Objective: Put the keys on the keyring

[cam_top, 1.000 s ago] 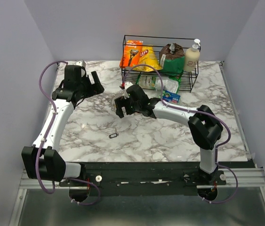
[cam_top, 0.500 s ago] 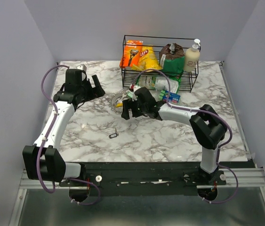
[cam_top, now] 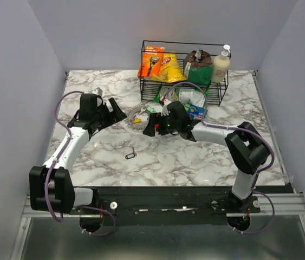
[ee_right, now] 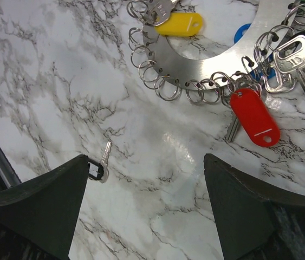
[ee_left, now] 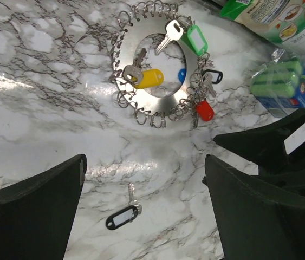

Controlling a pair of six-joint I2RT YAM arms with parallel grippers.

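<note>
The left gripper (cam_top: 116,110) hangs over the left side of the marble table (cam_top: 195,157). Its jaws are spread wide with nothing between them. Toward the front, a loose key (cam_top: 130,155) with a black-framed tag lies flat by itself, well apart from the others.

Just right of the left gripper lies the keyring (cam_top: 137,115), a flat silver ring edged with many small wire loops. The left wrist view shows keys hooked to those loops:
- A yellow-tagged key (ee_left: 148,78) lies across the ring's left side.
- A green-tagged key (ee_left: 197,39) is at its upper right.
- A black-framed tag (ee_left: 213,76) is at its right edge.
- A red-tagged key (ee_left: 205,110) is at its lower right.
- A blue tag (ee_left: 182,75) shows in the ring's hole.

The right gripper (cam_top: 151,127) sits low, just right of the keyring. Its jaws are also spread and hold nothing. Its wrist view shows the ring's rim and the red tag beyond the fingers.

Behind stands a black wire basket (cam_top: 224,85) holding packets and a bottle.
</note>
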